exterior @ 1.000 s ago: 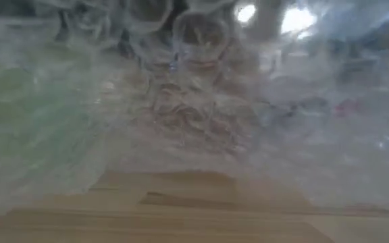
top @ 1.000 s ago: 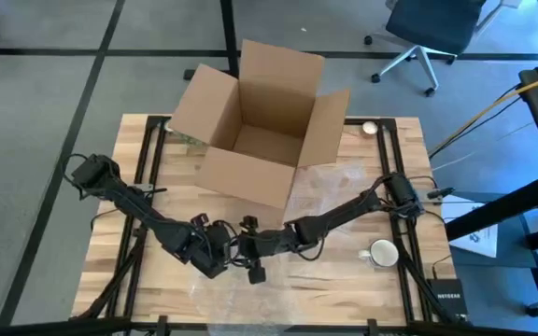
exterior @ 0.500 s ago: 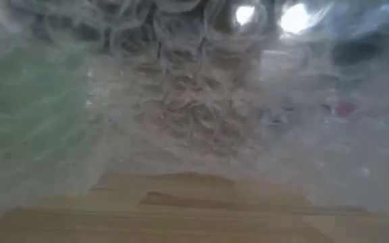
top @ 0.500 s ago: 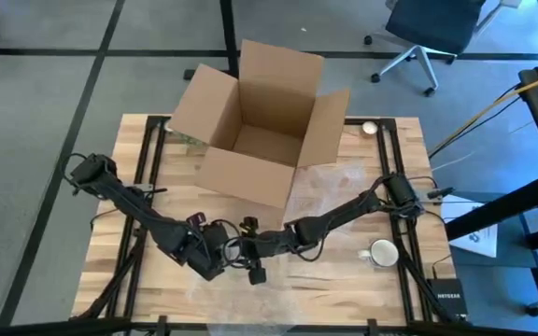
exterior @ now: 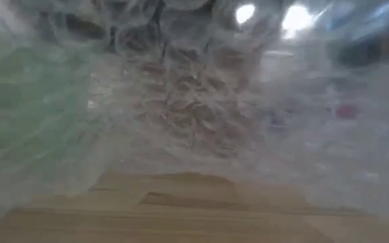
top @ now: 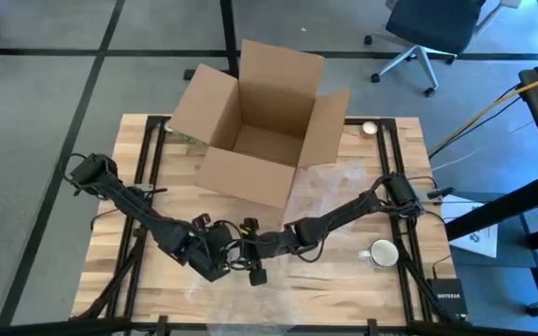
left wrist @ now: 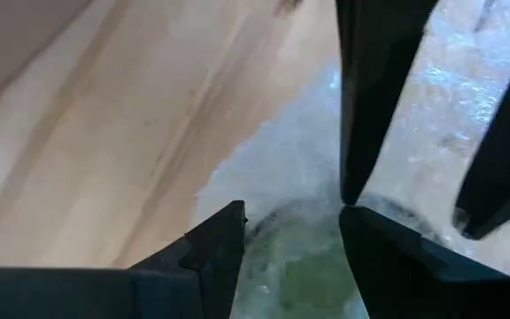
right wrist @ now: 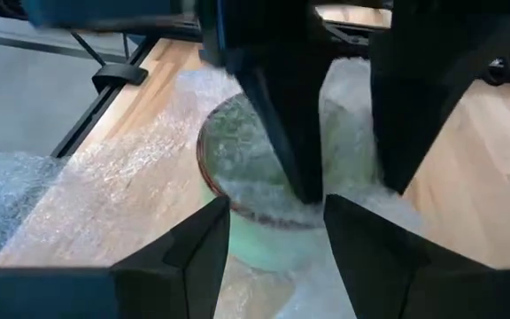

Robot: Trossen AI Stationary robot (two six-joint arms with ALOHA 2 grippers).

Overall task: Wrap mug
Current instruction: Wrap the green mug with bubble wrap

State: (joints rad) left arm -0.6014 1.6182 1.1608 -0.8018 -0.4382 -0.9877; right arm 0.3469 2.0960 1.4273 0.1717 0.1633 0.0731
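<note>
A green mug (right wrist: 259, 239) stands upright on the table under clear bubble wrap (right wrist: 104, 186), which is draped over its rim and opening. In the high view both grippers meet over it at the table's near middle and hide it. My left gripper (right wrist: 348, 190) comes down at the mug's rim, open. My right gripper (right wrist: 277, 252) is open, with one finger on each side of the mug's green wall. The low view shows bubble wrap (exterior: 201, 115) close up, tinted green at the left, with bare wood below it. My left gripper holds its two fingers apart at the mug's rim, coming from above. One finger (right wrist: 282, 133) reaches over the mug's opening and the other (right wrist: 405, 106) stays outside the wall. Whether my right gripper touches the wrapped mug cannot be told.
An open cardboard box (top: 260, 121) stands at the far middle of the table. A white mug (top: 383, 252) sits near the right edge, and a small round thing (top: 370, 128) lies at the far right. Bare wood lies to the near right.
The bubble wrap in front of the low camera has shifted and rumpled, with the green tint spreading at the left. Both grippers have stayed close together at the mug.
</note>
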